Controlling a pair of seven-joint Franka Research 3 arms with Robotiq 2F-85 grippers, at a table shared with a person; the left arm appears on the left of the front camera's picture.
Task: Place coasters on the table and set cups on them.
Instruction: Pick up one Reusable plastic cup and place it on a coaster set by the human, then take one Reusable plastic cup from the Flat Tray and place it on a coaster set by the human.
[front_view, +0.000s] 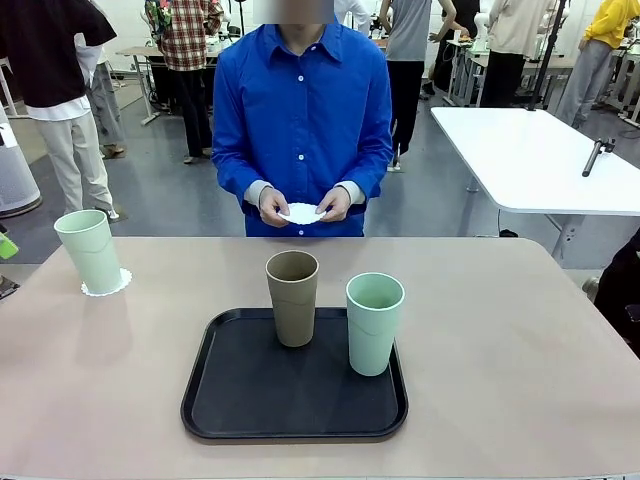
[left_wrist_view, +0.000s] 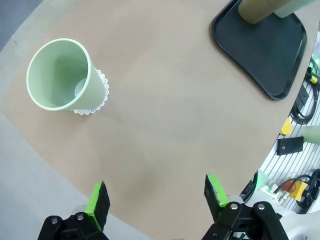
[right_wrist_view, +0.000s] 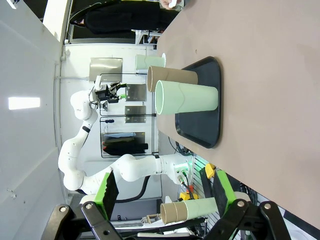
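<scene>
Beige counter (front_view: 500, 380) carries black tray (front_view: 230, 400) near centre w/ tan cup (front_view: 292, 298) and mint cup (front_view: 374, 322) upright on it, side by side, not touching. 2nd mint cup (front_view: 90, 250) stands at counter's far-left corner on a scalloped white coaster (front_view: 118, 286), and the person at far side holds another coaster (front_view: 302, 213) btwn both hands (front_view: 272, 206). Left jaws, green pads (left_wrist_view: 98, 200), spread wide over bare counter w/ nothing btwn; right jaws, pads (right_wrist_view: 108, 186), likewise spread and empty.
</scene>
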